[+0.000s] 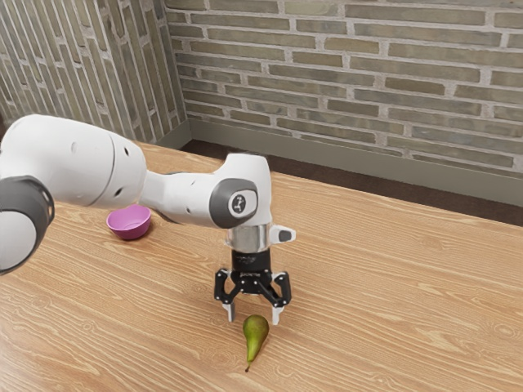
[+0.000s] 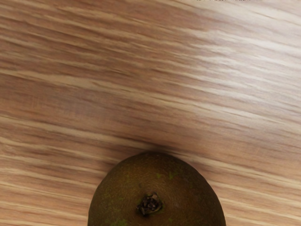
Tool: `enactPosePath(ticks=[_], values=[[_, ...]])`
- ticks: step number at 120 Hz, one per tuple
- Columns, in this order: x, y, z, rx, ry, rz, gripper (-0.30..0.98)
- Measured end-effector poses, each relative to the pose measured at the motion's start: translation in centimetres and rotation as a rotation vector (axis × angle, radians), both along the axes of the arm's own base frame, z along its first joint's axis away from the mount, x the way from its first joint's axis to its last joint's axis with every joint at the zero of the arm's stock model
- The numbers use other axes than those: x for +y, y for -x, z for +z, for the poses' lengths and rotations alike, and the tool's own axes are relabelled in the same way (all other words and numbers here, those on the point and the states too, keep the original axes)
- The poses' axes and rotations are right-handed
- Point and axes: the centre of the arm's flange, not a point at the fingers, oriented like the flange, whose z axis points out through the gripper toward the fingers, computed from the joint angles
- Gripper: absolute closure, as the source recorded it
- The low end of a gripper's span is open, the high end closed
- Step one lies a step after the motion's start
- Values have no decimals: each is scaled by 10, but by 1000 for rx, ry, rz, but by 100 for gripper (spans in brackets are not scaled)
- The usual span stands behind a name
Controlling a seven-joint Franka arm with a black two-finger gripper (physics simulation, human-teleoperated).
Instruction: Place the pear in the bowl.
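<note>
We find the hand [image 1: 253,315] open, pointing down over the wood-grained worktop [image 1: 409,310], its two fingers set wide with a visible gap on either side of the pear. The green pear [image 1: 256,328] is at the fingertips, ungripped and outside the bowl, its stem toward the exterior view's lower edge. In the wrist view we note its broad, brownish end and dark calyx [image 2: 149,204] facing the camera. The magenta bowl [image 1: 129,222] sits upright on the worktop, well apart from the pear, toward the exterior view's left.
</note>
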Motion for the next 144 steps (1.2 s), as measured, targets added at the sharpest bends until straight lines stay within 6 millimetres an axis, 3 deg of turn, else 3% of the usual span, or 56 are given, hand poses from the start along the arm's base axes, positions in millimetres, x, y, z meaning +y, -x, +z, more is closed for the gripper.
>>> enactPosePath(ticks=[40,66,81,97,120,144], values=[[-2,-1,-27,8,-35,74,1],[0,-2,-31,10,-51,101,18],[0,-2,-31,11,-57,112,16],[-1,-4,-25,4,-59,118,35],[0,-3,-23,7,-72,122,42],[2,-4,-5,-2,-82,121,46]])
